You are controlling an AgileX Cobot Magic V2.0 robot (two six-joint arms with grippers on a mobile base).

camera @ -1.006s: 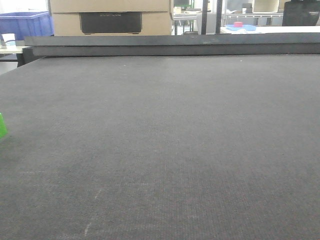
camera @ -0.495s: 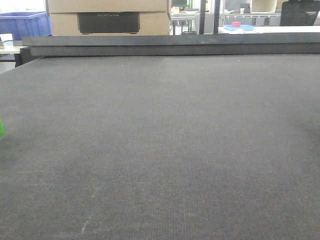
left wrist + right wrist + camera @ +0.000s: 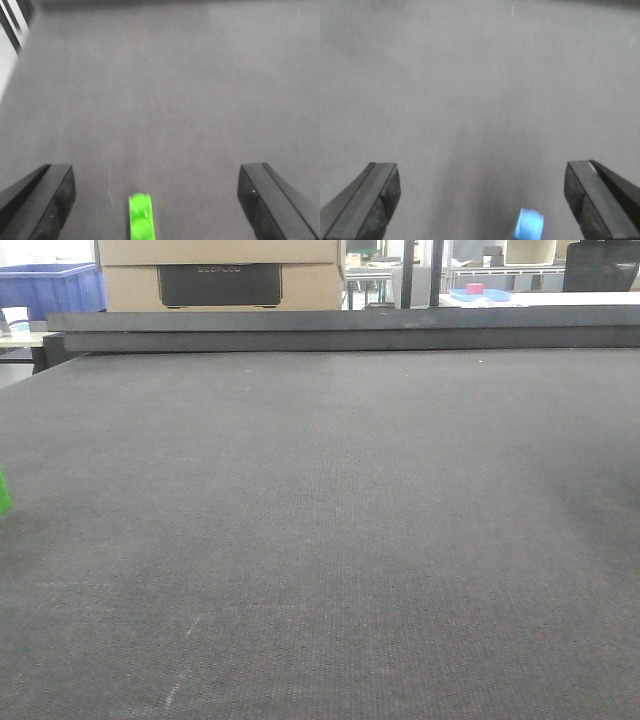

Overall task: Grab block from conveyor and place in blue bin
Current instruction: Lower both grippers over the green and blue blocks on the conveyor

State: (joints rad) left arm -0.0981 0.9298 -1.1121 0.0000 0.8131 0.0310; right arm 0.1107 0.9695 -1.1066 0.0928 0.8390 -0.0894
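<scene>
The block (image 3: 4, 492) edges slightly further into view at 9 o'clock on the belt (image 3: 330, 520). Its long axis runs 12-to-6 between the left gripper's (image 3: 152, 192) wide-apart fingers; the right gripper (image 3: 482, 190) is also apart.

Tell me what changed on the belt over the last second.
Almost nothing. The scene in the front view shifted slightly left, then back, so the green block at the left edge of the conveyor thinned to a sliver, then widened again. Nothing was grasped or released. The blue bin and cardboard boxes stayed put.
</scene>
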